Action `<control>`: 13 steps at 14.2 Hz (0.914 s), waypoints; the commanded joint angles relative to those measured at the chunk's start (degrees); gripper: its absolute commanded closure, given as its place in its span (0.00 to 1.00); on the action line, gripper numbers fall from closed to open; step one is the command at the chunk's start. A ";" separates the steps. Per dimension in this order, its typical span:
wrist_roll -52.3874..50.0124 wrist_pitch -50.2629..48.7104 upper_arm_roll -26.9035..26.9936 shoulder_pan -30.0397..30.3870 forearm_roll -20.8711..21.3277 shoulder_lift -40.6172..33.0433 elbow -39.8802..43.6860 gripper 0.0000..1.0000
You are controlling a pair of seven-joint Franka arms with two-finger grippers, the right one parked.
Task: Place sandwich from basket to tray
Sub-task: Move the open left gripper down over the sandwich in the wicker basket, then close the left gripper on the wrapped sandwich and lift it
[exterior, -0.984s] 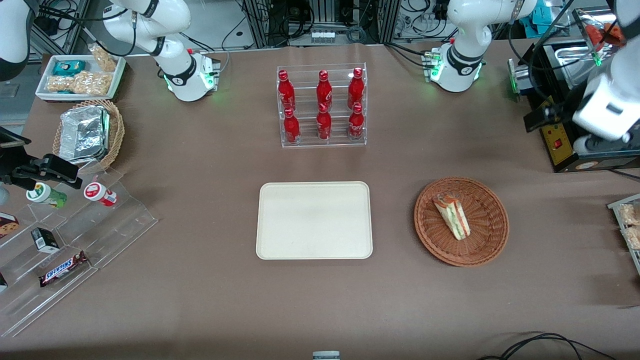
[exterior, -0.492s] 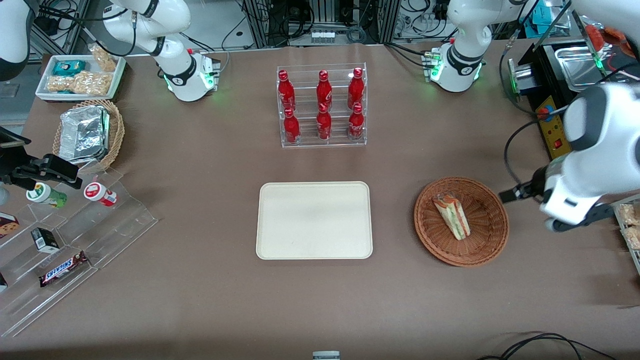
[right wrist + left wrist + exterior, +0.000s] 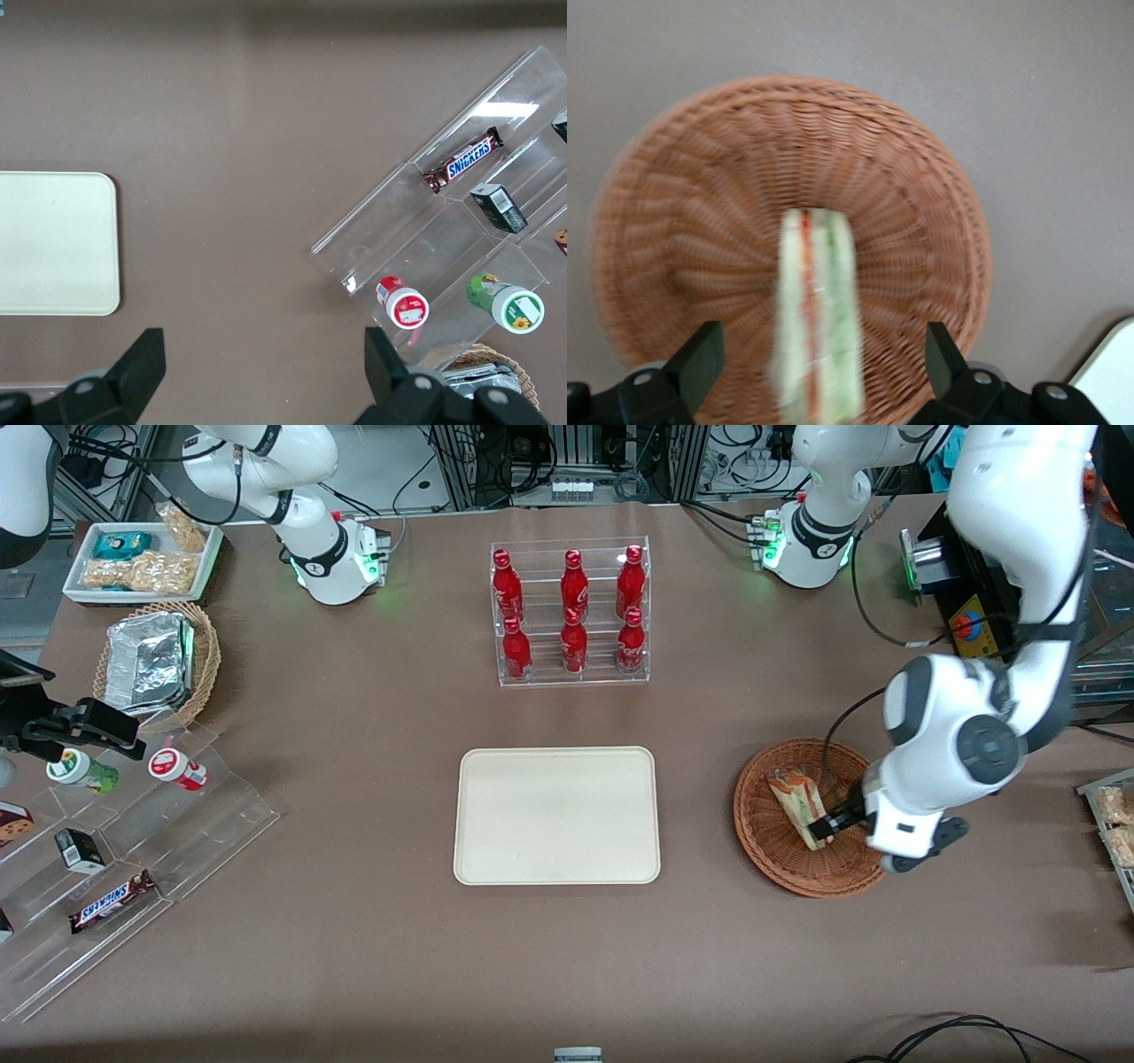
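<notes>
- My working arm reaches down over the bench from about 1 o'clock of the basket, elbow high, forearm dropping steeply, the wrist housing covering the basket's rim at about 4 o'clock.
- I see the pincer hanging low above the basket, pointed down at the sandwich's nearer end.
- From the wrist camera I have both fingers spread wide, one on each side of the sandwich with clear gaps, gripping nothing.
- The sandwich lies inside the basket on the woven floor, on its side, its long axis running roughly from 11 to 5 o'clock in the front camera, red and green filling layers showing.
- The tray sits at the basket's 9 o'clock, apart from it, flat on the bench.
- At the tray's 12 o'clock I see a clear rack of red bottles, well apart from it.
</notes>
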 commanded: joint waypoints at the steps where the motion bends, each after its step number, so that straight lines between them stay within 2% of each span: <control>1: -3.19 3.66 0.31 -0.81 -0.26 1.91 -1.06 0.00; 9: -5.21 16.04 0.31 -0.73 -0.34 3.76 -9.14 0.00; 13: -5.13 16.32 0.40 -0.73 -0.34 3.76 -9.68 0.00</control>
